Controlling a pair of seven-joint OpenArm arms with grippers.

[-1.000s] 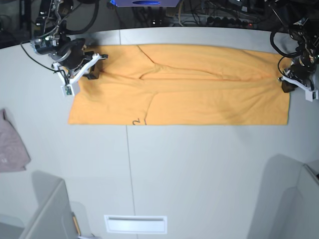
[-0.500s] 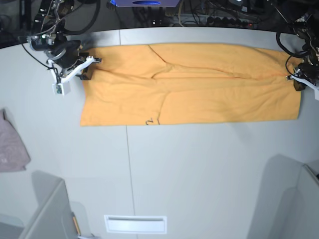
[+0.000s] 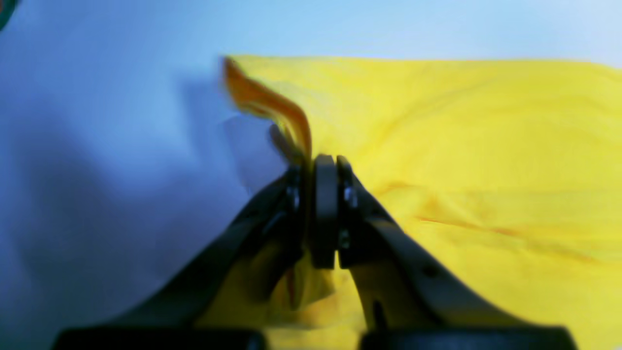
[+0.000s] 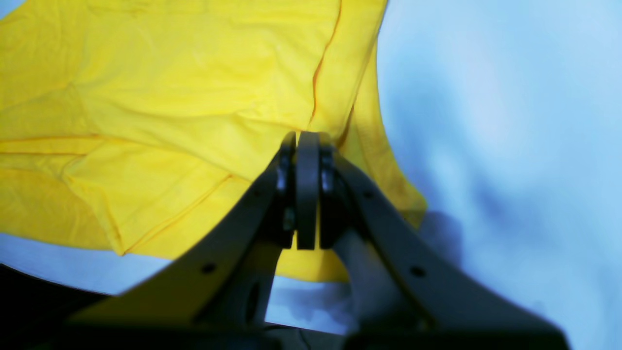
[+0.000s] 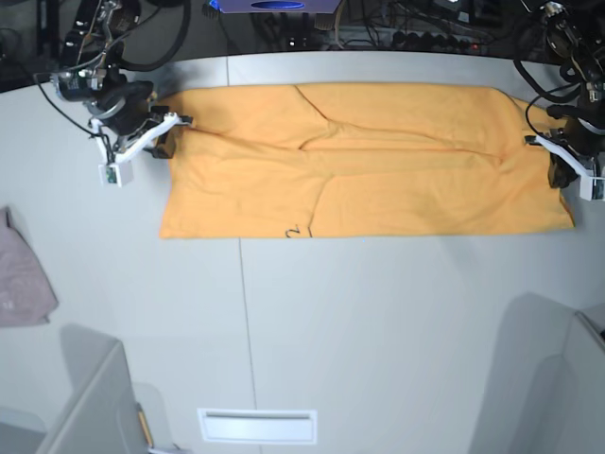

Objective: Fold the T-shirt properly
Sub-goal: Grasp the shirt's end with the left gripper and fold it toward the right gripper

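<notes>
Under both pincers — T-shirt [image 5: 378,161] edges hidden.

You've got a pale grey table [image 5: 378,322] w/ the orange-yellow T-shirt [image 5: 378,180] spread flat across 12 o'clock, a pink-grey cloth [image 5: 21,279] at 9, white slotted plate [image 5: 257,426] at 6.
</notes>
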